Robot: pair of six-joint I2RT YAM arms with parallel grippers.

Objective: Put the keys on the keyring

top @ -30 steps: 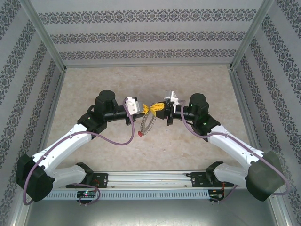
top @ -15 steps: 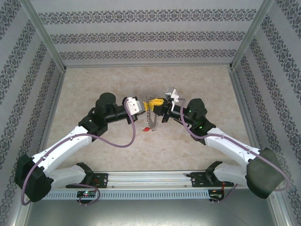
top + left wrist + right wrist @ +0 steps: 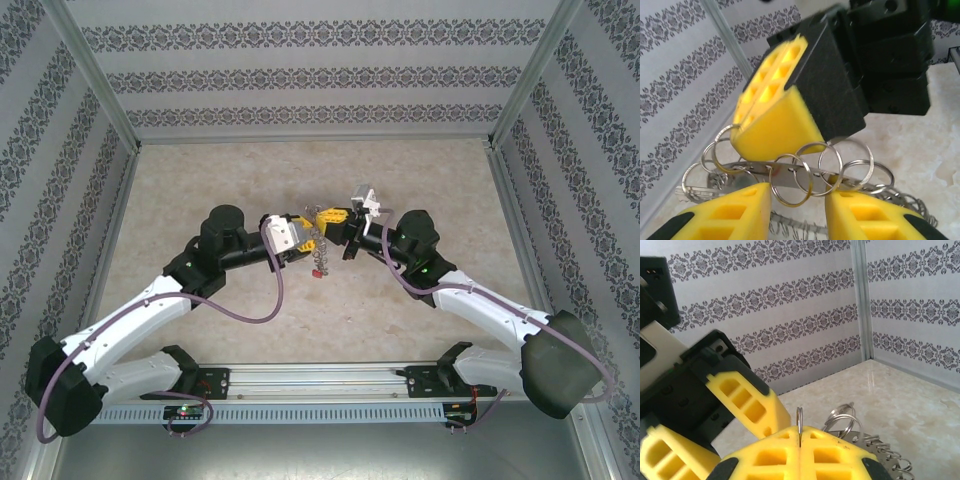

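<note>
Rig inventory, logged from my remote feeds.
- Left arm (image 3: 130,320), right arm (image 3: 490,310): I note smooth white shell links between rounded black joint housings, and a big black shoulder casing (image 3: 555,375) on each.
- Purple cable (image 3: 255,315): one per arm, running outside the shell.
- Wrist camera block (image 3: 283,232): white and boxy.
- Left gripper (image 3: 797,210), right gripper (image 3: 800,440): yellow fingers moulded with square honeycomb pockets, on black carriers with yellow tips.
- Green indicator light (image 3: 425,265): I see it on the right arm's black housing.
- Base rail (image 3: 320,385): silver, with a slotted strip.
</note>
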